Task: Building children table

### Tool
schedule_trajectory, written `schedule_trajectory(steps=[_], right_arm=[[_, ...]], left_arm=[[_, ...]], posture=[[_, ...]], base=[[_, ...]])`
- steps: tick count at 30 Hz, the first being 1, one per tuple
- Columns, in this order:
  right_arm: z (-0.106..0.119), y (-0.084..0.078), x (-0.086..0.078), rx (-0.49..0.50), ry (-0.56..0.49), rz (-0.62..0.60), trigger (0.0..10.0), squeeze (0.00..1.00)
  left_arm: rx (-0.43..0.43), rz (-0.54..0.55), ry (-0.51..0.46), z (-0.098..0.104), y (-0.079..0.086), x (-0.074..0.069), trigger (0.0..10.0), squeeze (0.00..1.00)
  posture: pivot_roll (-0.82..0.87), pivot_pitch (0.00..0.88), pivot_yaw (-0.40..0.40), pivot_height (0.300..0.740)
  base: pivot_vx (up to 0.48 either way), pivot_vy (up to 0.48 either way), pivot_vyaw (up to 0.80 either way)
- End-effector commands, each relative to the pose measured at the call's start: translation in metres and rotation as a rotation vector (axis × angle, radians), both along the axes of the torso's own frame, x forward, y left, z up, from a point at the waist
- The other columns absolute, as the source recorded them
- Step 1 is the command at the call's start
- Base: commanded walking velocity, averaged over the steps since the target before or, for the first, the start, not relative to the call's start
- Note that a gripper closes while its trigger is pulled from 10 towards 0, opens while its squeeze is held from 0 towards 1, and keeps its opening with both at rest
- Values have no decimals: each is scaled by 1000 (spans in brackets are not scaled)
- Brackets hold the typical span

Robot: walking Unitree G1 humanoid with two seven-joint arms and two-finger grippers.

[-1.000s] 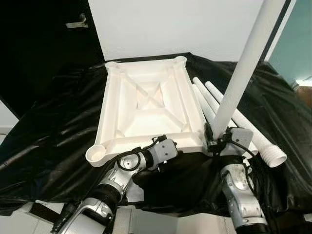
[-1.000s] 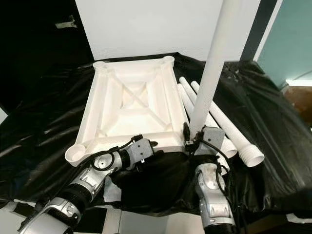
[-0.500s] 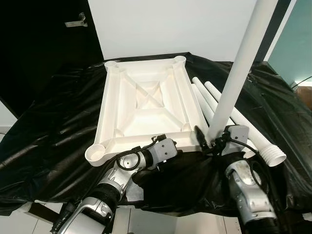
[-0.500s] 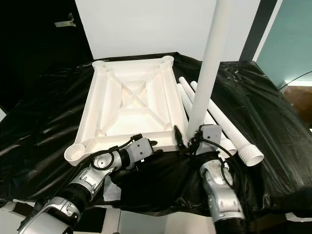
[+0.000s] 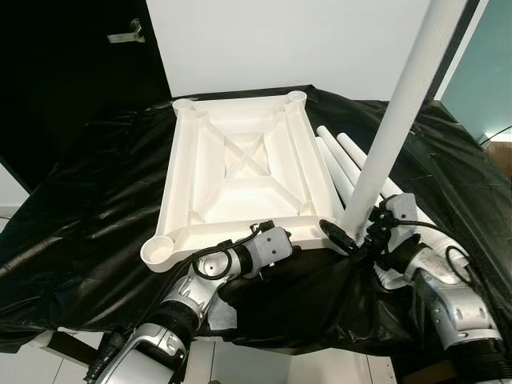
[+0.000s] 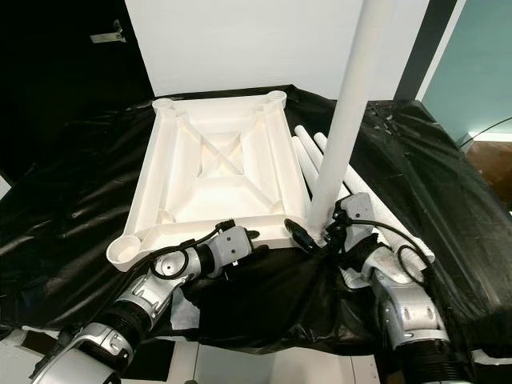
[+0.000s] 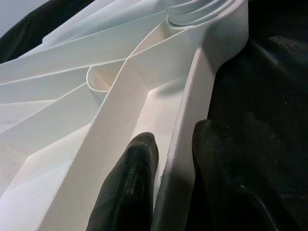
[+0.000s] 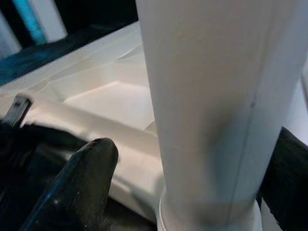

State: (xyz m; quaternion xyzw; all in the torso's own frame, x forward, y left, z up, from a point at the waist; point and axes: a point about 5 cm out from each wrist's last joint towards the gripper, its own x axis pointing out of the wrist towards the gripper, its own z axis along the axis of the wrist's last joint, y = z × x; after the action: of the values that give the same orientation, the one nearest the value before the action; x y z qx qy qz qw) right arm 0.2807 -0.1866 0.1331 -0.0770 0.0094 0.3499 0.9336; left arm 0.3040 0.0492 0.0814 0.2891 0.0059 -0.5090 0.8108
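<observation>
The white tabletop (image 5: 240, 160) lies upside down on a black sheet, with round sockets at its corners. One white leg (image 5: 392, 136) stands upright in the near right socket. My right gripper (image 5: 352, 236) is open around that leg's base; in the right wrist view one finger (image 8: 82, 178) stands a little off the leg (image 8: 211, 106). My left gripper (image 7: 175, 159) is shut on the tabletop's near rim (image 7: 192, 96), one finger inside the wall and one outside. Several spare legs (image 6: 312, 152) lie to the right of the tabletop.
The black sheet (image 5: 96, 184) covers the whole work surface and hangs over its near edge. A white wall (image 5: 280, 40) stands behind. A dark door with a handle (image 5: 128, 34) is at the back left, and a teal wall (image 5: 488, 72) at the right.
My right arm has swung out to the right, and its gripper has turned about the foot of the upright leg. The leg still stands in its socket. My left gripper has stayed on the rim.
</observation>
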Motion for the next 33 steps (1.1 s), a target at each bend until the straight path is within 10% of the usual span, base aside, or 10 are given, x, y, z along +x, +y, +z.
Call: schedule_trajectory(steps=[1,2,3,16,22,33], right_arm=[[-8,12,-6,1,58,105,7412,0],[-8,11,-6,-8,67,119,7412,0],[-8,9,-7,-20,74,130,471,0],[-27,19,-14,48,157,63,0,0],[-45,36,-28,188,65,-329,0,0],[-37,38,-20,254,-40,-655,0,0]], left_arm=[[94,47,127,-35,10,-13,10000,0],[94,48,127,-35,10,-13,10000,0],[93,48,127,-35,10,-13,10000,0],[93,42,127,-34,10,-14,10000,0],[98,47,126,-35,14,-15,10000,0],[102,30,128,-35,12,-17,10000,0]], posture=[[-50,22,-11,740],[-50,22,-11,740],[-50,22,-11,740],[-49,23,-6,740],[-31,24,-12,740],[-34,26,-1,740]], base=[[0,0,0],[0,0,0],[0,0,0],[0,0,0],[0,0,0],[0,0,0]])
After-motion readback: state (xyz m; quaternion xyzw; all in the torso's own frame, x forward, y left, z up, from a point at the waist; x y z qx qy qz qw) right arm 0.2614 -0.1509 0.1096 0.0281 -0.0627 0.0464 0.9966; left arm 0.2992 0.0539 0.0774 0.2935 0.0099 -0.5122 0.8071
